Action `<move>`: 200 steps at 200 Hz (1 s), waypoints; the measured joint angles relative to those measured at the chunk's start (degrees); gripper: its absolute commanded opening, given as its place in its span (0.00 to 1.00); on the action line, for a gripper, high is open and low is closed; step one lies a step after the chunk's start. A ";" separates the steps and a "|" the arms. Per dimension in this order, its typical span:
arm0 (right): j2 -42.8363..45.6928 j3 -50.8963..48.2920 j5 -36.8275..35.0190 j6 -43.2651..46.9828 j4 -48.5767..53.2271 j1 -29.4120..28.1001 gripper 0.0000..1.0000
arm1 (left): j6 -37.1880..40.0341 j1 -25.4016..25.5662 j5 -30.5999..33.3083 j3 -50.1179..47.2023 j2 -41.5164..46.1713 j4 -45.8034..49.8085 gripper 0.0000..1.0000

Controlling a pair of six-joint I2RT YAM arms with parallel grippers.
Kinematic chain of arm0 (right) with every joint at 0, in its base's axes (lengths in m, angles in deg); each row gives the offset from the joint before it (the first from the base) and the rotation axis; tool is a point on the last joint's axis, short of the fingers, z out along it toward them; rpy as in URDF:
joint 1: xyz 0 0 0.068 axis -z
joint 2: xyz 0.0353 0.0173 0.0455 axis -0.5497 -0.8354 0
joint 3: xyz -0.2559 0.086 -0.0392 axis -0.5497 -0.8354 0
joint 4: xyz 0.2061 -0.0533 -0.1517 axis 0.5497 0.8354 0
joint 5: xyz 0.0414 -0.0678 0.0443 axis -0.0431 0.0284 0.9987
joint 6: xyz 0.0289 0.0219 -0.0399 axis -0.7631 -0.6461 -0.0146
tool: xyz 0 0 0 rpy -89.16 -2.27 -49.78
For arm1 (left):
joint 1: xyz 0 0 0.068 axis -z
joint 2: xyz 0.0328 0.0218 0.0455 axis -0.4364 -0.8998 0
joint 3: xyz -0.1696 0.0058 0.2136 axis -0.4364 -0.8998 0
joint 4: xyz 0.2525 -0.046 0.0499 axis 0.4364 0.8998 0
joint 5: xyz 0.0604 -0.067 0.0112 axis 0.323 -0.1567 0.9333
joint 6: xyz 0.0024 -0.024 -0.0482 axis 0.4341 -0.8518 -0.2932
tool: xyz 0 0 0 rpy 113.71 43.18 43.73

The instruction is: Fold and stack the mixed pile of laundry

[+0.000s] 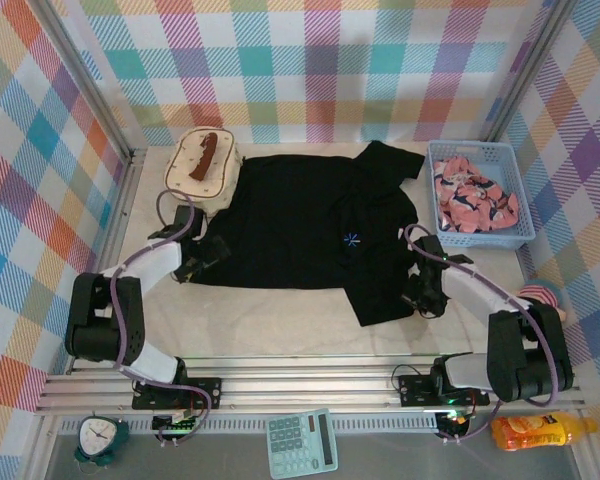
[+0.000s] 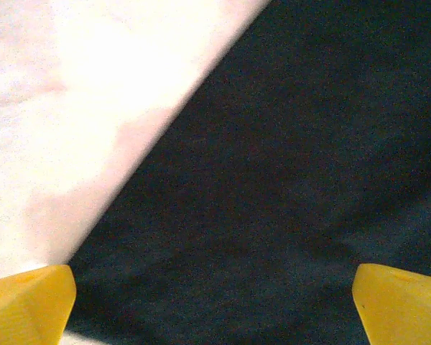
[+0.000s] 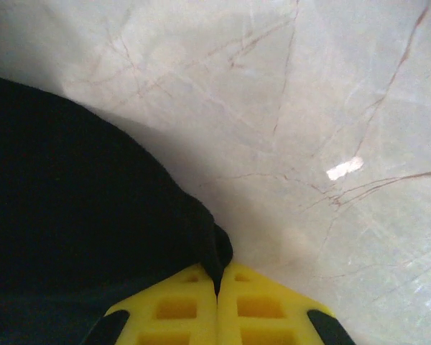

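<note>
Right gripper (image 3: 217, 287) is closest to the lens in the right wrist view: yellow fingers pressed together, a fold of the black shirt (image 3: 72, 201) edge nipped between the tips, bare marble-look table (image 3: 309, 108) beside it. Reads as a hold on the near right flap, set up to carry it over in a fold. Left gripper (image 2: 212, 305): fingers (image 2: 29, 302) wide apart, low over the shirt's left edge where cloth meets table, nothing between them. It is likely straddling the edge to take the matching side, grip not yet made. Top view: shirt spread flat mid-table, its right part doubled over, with the left gripper (image 1: 205, 255) at its left border and the right gripper (image 1: 422, 295) at the lower right flap. Pink garment (image 1: 472, 198) lies crumpled in the blue basket (image 1: 525, 235) back right, apart from the shirt. Cream bag (image 1: 202, 165) sits right against the shirt's back left corner and could snag a fold. Early stage, I'd say: first garment mid-fold, no stack.
</note>
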 measured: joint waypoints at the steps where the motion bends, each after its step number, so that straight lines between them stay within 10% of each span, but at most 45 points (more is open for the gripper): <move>1: 0.13 0.00 -0.02 0.07 0.00 0.04 0.00 | -0.02 -0.04 0.07 -0.11 0.09 0.04 0.97; 67: 10.29 0.44 0.26 2.19 0.13 2.05 0.00 | -3.72 -0.59 3.39 -5.68 1.05 -0.70 0.69; 115: 10.23 1.20 0.98 2.78 0.13 2.12 0.00 | -5.29 -1.33 7.28 -3.82 -1.57 2.08 0.00; 200: 7.76 32.57 1.62 9.53 4.98 5.84 0.00 | -3.06 -0.92 -3.15 11.91 3.26 -1.31 0.00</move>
